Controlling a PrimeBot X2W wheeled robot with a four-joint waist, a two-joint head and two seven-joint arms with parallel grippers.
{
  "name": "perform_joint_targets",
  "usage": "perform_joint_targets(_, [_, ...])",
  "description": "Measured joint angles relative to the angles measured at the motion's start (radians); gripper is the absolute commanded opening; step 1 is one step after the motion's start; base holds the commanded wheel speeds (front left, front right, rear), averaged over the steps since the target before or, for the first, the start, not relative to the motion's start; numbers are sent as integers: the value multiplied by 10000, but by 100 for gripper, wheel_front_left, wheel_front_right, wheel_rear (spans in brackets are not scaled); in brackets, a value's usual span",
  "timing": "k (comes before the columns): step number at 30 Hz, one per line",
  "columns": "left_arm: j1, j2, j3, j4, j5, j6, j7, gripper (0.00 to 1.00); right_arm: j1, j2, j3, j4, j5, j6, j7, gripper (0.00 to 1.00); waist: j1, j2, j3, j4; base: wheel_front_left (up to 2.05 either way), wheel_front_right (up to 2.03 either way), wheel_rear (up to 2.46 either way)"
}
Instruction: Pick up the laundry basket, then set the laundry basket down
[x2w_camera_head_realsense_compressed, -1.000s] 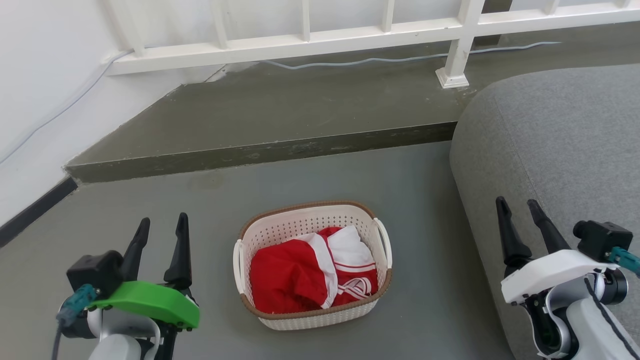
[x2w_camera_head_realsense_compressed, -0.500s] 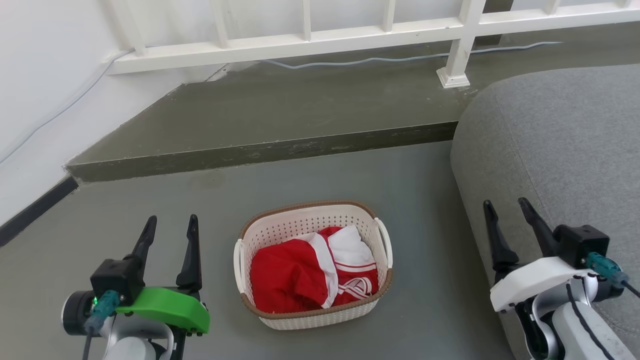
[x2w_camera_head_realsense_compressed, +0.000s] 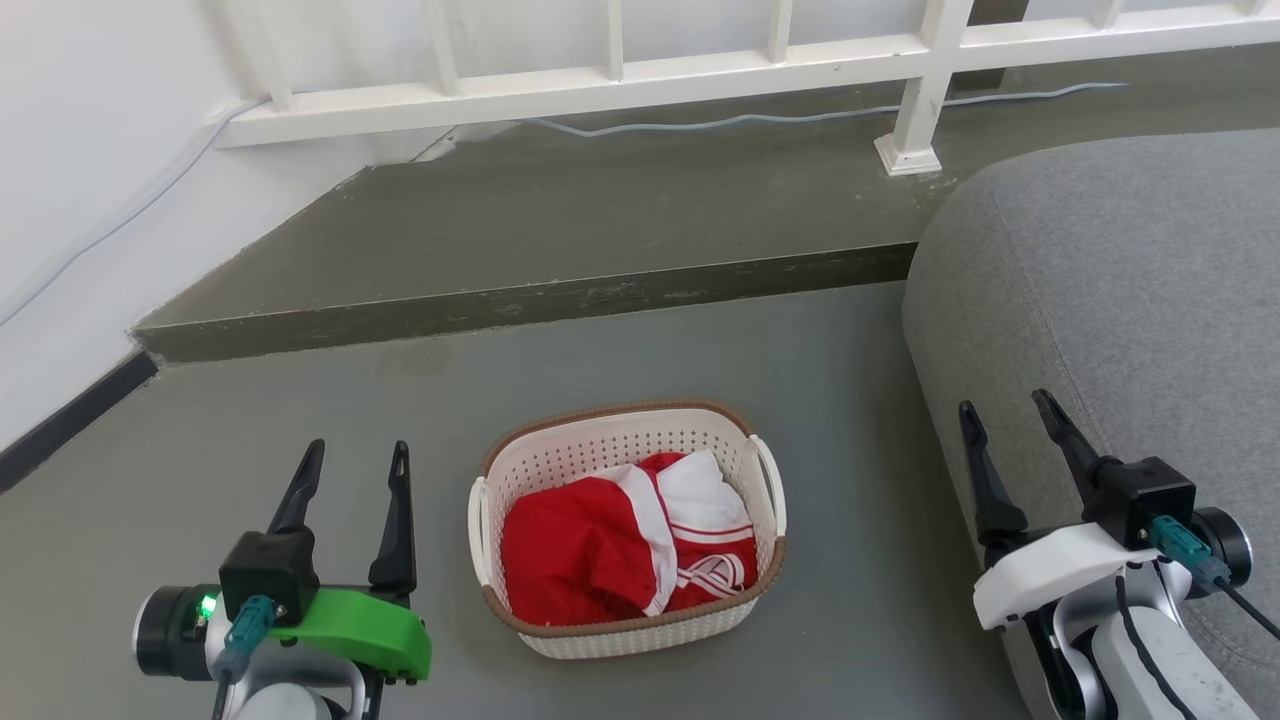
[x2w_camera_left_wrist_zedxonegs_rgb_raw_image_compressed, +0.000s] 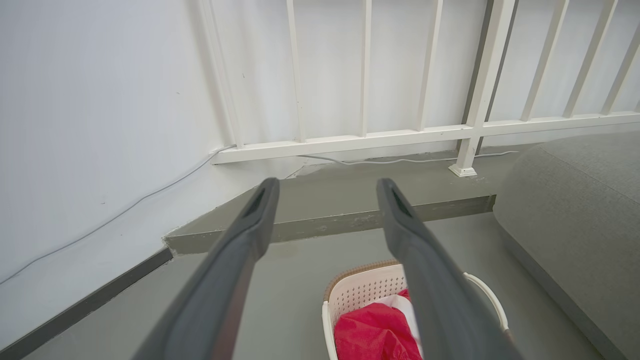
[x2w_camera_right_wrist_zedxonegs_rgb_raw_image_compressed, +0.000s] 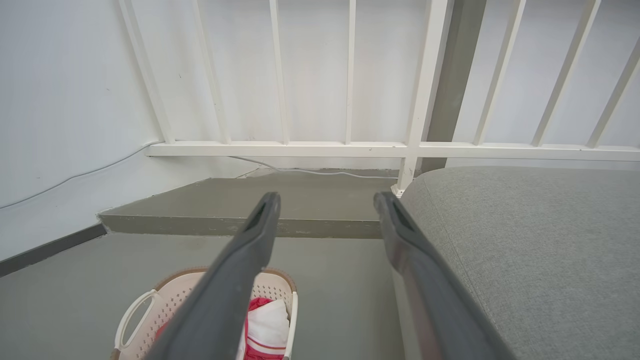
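Grey sofa (x2w_camera_head_realsense_compressed: 1100, 280): bulks along the right, just beside the right jaws. Risk of scraping or catching upholstery on any outward swing.

Floor (x2w_camera_head_realsense_compressed: 850, 620): grey, smooth, carrying the basket. Risk of sliding the basket away under a one-sided push.

Laundry basket (x2w_camera_head_realsense_compressed: 600, 445): sits on the floor between both arms, near the sofa, touching neither. Tips if raised by one side alone or unevenly.

Red-and-white garment (x2w_camera_head_realsense_compressed: 600, 550): heaped inside, mostly below the rim. Spills on a steep tilt.

Loop handles (x2w_camera_head_realsense_compressed: 770, 490): thin, close against the sides. Easily missed or pinched too shallowly.

Left jaws, right jaws: spread wide, empty, flanking the basket, touching nothing.
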Motion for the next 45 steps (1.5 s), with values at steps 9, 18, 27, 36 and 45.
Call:
perform_joint_targets(9, [6,-61,56,238,-12,0,0,100,28,54,-119,0,0,-2,0,100,0,0,10,-5,0,0,0])
perform_joint_targets(18, [6,-82,115,353,-21,0,0,100,34,92,-192,0,0,-71,0,100,0,0,38,1,0,0,0])
perform_joint_targets(27, [2,-105,144,357,-19,-2,0,100,37,113,-228,-125,-21,-71,-2,100,0,0,318,10,0,0,0])
perform_joint_targets(36, [-87,-134,130,288,-17,-50,0,100,4,146,-236,-221,-81,-69,-2,100,0,0,922,2,0,0,0])
perform_joint_targets(45, [-463,-194,117,257,-17,-148,0,100,-325,153,-259,-337,-169,-71,-2,100,0,0,1762,-38,0,0,0])
